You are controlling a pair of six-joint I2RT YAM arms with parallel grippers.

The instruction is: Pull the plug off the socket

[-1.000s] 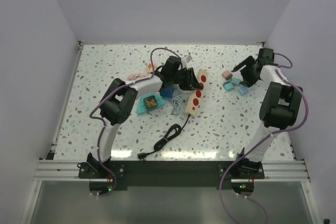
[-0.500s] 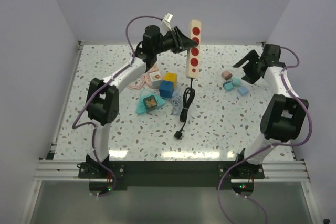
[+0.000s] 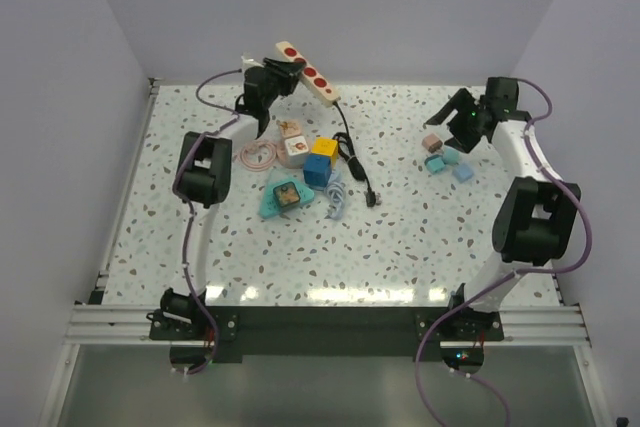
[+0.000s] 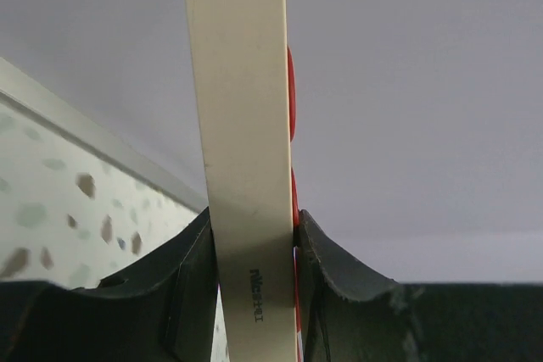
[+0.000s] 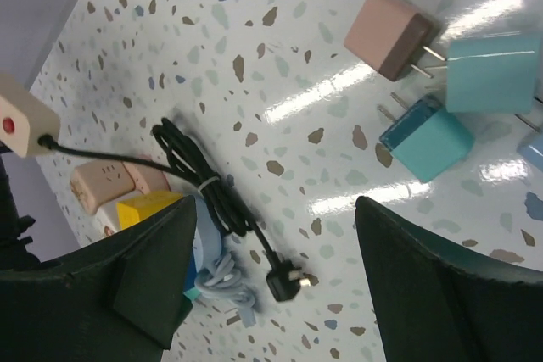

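The socket, a beige power strip (image 3: pixel 315 77) with red outlets, is held in the air at the back of the table. My left gripper (image 3: pixel 282 65) is shut on it near its middle. In the left wrist view the strip (image 4: pixel 246 125) stands clamped between both fingers of the gripper (image 4: pixel 254 247). Nothing stands in the outlets that show. Its thin black cord (image 3: pixel 348 147) hangs from the right end down to a black plug (image 3: pixel 372 199) lying on the table. My right gripper (image 3: pixel 450 119) is open and empty above small plug adapters. In the right wrist view the cord (image 5: pixel 204 184) and black plug (image 5: pixel 284 281) show.
A pink adapter (image 5: pixel 389 31) and two teal ones (image 5: pixel 424 137) with prongs lie under the right gripper. Yellow (image 3: pixel 322 148), blue and white cubes, a teal tray (image 3: pixel 285 197), a pale blue cable (image 3: pixel 335 197) and a pink ring (image 3: pixel 258 154) lie mid-table. White walls close in the back and sides.
My left gripper has swung the strip up, back and to the left; it now lies slanted instead of upright. The cord and black plug were dragged along. The right gripper shifted slightly left.
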